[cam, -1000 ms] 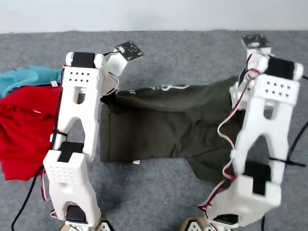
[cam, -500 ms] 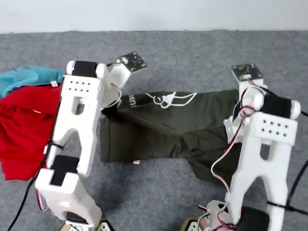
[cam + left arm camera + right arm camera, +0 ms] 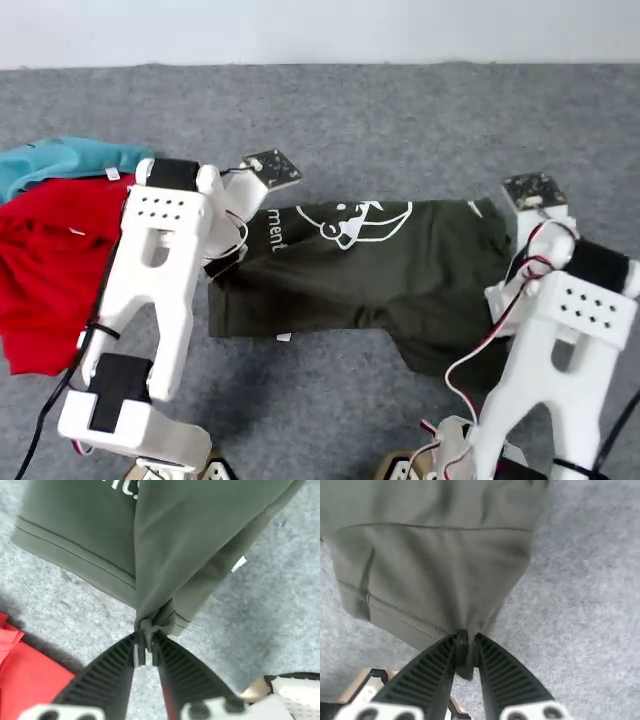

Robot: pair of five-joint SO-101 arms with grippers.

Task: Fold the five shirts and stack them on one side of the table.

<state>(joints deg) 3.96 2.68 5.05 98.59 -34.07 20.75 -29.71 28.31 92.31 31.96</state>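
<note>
Olive-green cloth, a short-sleeved shirt (image 3: 380, 270) with a white chest print, is lying creased and partly doubled over across the middle of the grey carpeted table (image 3: 400, 120), while the left gripper (image 3: 146, 640) and the right gripper (image 3: 469, 642) are each pinching its edge, jaws clenched on bunched fabric.
</note>
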